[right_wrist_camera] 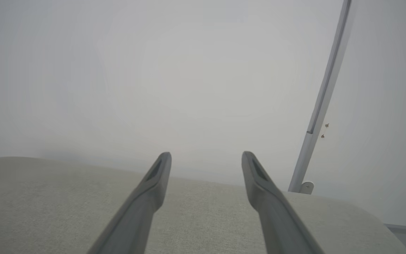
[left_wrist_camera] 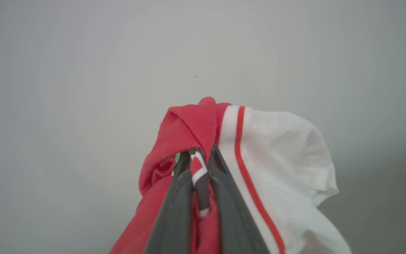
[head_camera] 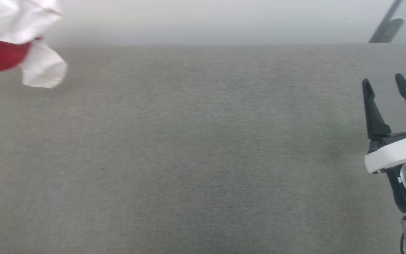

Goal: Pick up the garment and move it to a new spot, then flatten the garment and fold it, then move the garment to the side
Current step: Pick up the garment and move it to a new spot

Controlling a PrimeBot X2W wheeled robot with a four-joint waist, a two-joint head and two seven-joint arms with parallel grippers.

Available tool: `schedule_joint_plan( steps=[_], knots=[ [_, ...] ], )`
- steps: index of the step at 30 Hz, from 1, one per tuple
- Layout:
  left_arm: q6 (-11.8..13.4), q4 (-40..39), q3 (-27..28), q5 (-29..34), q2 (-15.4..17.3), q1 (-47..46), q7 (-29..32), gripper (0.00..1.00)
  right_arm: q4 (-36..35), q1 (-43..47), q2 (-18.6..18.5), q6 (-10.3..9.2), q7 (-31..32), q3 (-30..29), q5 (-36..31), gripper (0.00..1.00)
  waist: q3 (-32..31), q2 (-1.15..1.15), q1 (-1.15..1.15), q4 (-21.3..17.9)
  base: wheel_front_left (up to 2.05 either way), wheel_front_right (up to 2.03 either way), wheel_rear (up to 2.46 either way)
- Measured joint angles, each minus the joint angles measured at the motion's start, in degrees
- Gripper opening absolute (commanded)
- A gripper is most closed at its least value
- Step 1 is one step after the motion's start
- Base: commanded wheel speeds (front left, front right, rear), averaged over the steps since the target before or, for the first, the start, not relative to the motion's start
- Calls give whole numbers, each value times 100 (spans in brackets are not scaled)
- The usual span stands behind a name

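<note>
The left gripper (left_wrist_camera: 198,155) pinches the red-and-white jersey (left_wrist_camera: 189,123) (by its striped trim (left_wrist_camera: 198,171)); the right gripper (head_camera: 382,84) stands spread wide.

Red garment (left_wrist_camera: 185,130) with white sleeve, red-striped trim; grey-beige table (head_camera: 196,148).
</note>
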Motion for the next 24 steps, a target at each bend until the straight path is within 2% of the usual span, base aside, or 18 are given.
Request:
schedule_joint_plan(
  steps=[8, 13, 16, 24],
  knots=[
    [413, -1533, -321, -85, -120, 324, 866, 0, 8, 21, -14, -1, -12, -312, -38, 100, -72, 0, 0, -487, 0, 0, 0],
    [548, -2207, -662, -92, -302, 450, 1269, 0, 20, 34, 38, -1, -67, -453, -48, 100, -13, 0, 0, -784, 0, 0, 0],
    [647, -2490, -994, -91, -532, 561, 1517, 0, 52, 55, 101, -1, -124, -550, -54, 100, 80, 0, 0, -972, 0, 0, 0],
    [755, -2463, -1786, -93, -1167, 1029, 1779, 0, 193, 85, 290, -1, -272, -555, -57, 100, 301, 0, 0, -1181, 0, 0, 0]
  ],
)
